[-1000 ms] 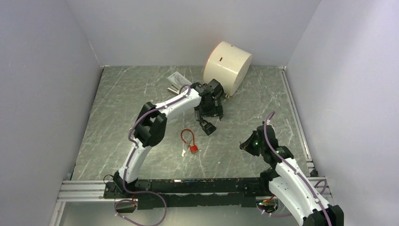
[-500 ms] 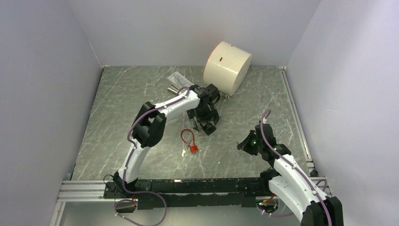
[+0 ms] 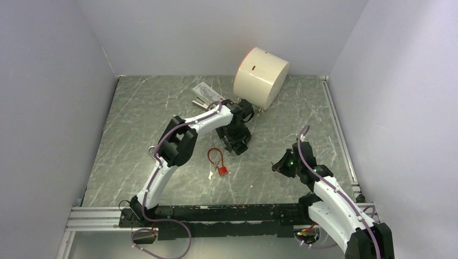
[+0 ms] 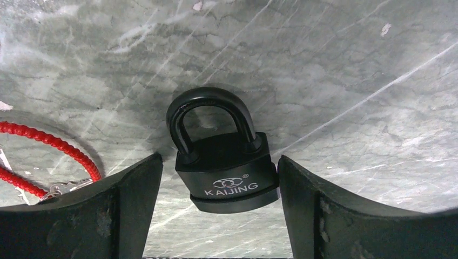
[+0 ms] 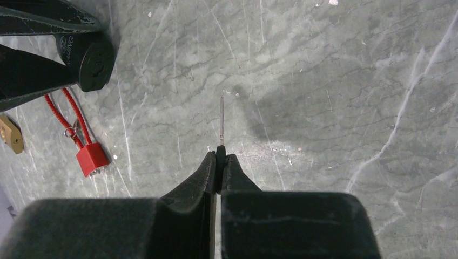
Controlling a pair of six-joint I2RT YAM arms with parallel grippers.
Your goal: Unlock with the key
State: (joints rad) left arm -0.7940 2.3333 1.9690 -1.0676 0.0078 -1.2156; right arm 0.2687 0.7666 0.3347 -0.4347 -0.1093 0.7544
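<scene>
Left end effector (image 4: 216, 210) straddles padlock (image 4: 224, 167) — seemingly untouched.

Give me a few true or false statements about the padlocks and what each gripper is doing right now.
1. The black padlock sits between the open fingers of the left gripper. True.
2. The black padlock's shackle is popped open. False; it looks seated in the body.
3. The right gripper is shut on a thin key. True.
4. The red padlock is held by the right gripper. False; it lies on the table.
5. The key is already in the black padlock. False; it is well apart from it.
</scene>
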